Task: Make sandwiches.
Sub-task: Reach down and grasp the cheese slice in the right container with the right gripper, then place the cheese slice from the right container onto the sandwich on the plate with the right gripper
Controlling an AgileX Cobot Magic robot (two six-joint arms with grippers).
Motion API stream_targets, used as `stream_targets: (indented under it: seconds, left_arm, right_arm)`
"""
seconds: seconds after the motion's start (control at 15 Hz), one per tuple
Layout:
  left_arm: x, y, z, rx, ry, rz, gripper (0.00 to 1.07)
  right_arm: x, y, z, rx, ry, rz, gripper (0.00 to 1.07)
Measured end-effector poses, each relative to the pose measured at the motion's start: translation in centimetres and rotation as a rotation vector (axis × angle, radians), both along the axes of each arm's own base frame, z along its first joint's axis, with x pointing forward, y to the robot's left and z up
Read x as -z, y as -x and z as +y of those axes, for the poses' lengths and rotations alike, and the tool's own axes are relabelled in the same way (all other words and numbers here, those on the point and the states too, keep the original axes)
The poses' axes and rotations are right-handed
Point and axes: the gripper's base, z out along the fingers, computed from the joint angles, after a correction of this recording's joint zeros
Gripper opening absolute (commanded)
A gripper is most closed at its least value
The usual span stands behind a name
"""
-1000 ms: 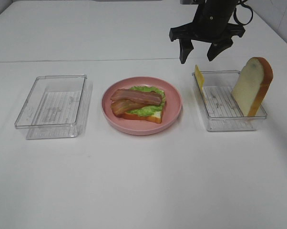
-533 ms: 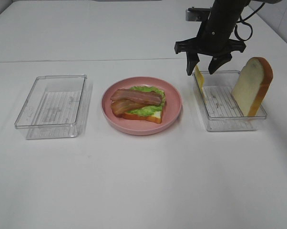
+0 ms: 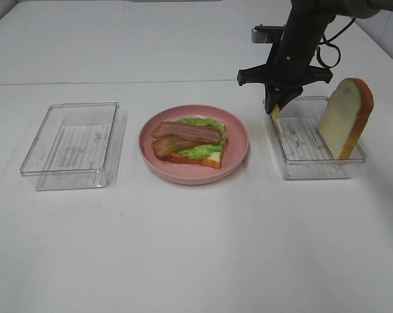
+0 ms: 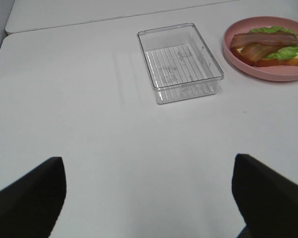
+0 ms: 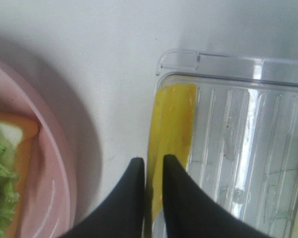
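The near part of the white table (image 3: 196,261) is bare. The left gripper (image 4: 147,157) is outside the high view and seems to wait above this near left side. Its claw is spread wide and holds nothing. A little farther, three things stand in one row. At the left is the left tray (image 3: 72,177), a clear one with nothing in it. In the middle is the pink plate (image 3: 196,180), which carries the open sandwich (image 3: 213,158): one bread slice at the bottom, then the lettuce leaf (image 3: 200,150), then two bacon strips (image 3: 187,132) on the top. At the right is the right tray (image 3: 314,172), where the second bread slice (image 3: 343,117) stands on its edge and leans against the right wall. At the far left corner of this tray the cheese slice (image 5: 173,114) stands against the left wall. The right gripper (image 5: 152,159) is down on it, with the two fingers drawn narrow on both faces of the upper edge, so I judge that it pinches the cheese. The sandwich looks a little more than half made. What remains, as I judge, is to lift the cheese onto the bacon and then to lay the second bread slice on top.
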Motion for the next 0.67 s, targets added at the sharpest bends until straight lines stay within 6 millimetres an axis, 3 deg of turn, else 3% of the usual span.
stream_targets:
  seconds: [0.33, 0.67]
  left_arm:
    - [0.0, 0.0, 0.0, 0.0, 0.0, 0.0, 0.86]
    - [0.0, 0.0, 0.0, 0.0, 0.0, 0.0, 0.86]
  right_arm:
    - [-0.8, 0.2, -0.1, 0.0, 0.0, 0.0, 0.0]
    - [-6.7, 1.5, 0.4, 0.006, -0.105, -0.064, 0.0]
